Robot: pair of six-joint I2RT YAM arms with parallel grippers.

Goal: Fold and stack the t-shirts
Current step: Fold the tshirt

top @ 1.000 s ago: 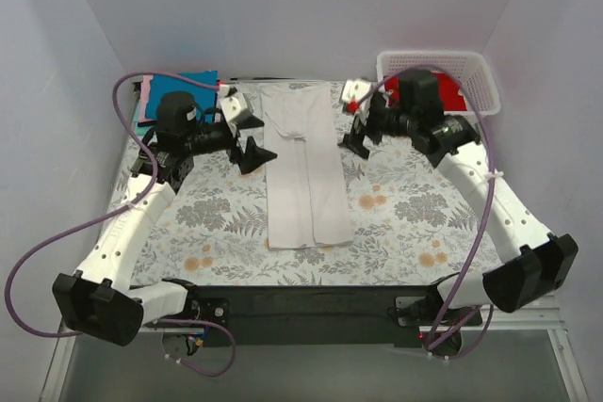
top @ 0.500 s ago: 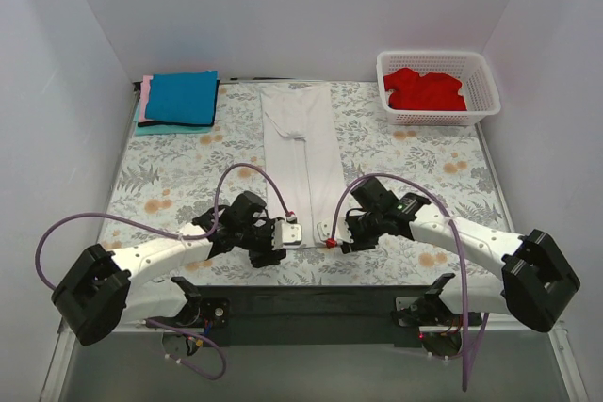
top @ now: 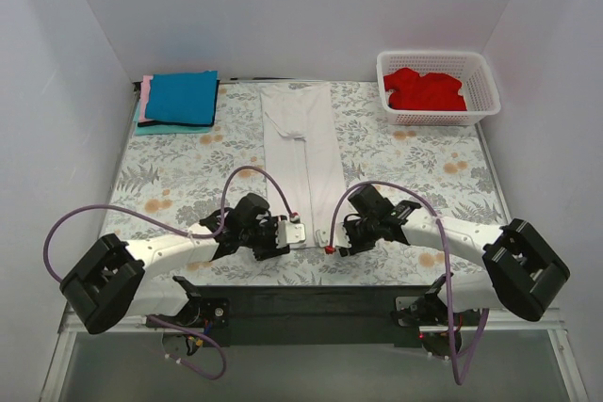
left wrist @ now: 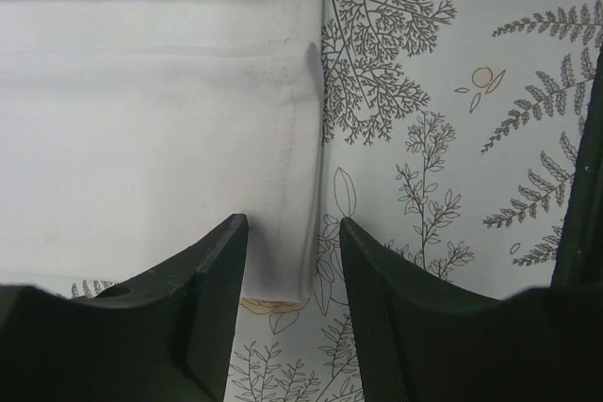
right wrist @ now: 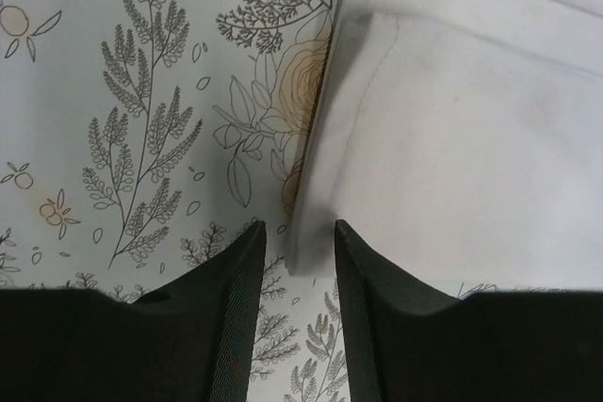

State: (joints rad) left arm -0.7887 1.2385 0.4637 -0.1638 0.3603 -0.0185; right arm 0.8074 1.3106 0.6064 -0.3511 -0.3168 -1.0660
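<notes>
A white t-shirt lies folded into a long narrow strip down the middle of the floral cloth. My left gripper sits low at its near left corner and my right gripper at its near right corner. In the left wrist view the left gripper is open, its jaws half narrowed astride the hem corner of the white t-shirt. The right gripper is likewise open astride its corner of the white t-shirt. A folded blue t-shirt lies on a pink one at the far left. A red t-shirt lies in the basket.
The white lattice basket stands at the far right corner. The floral table cloth covers the table. White walls close in the left, right and back. The arms' black base rail runs along the near edge.
Both arms came down from high above the shirt to its near hem corners. Both pairs of jaws narrowed from wide open to about half, and over the last half second settled closer round the corners.
</notes>
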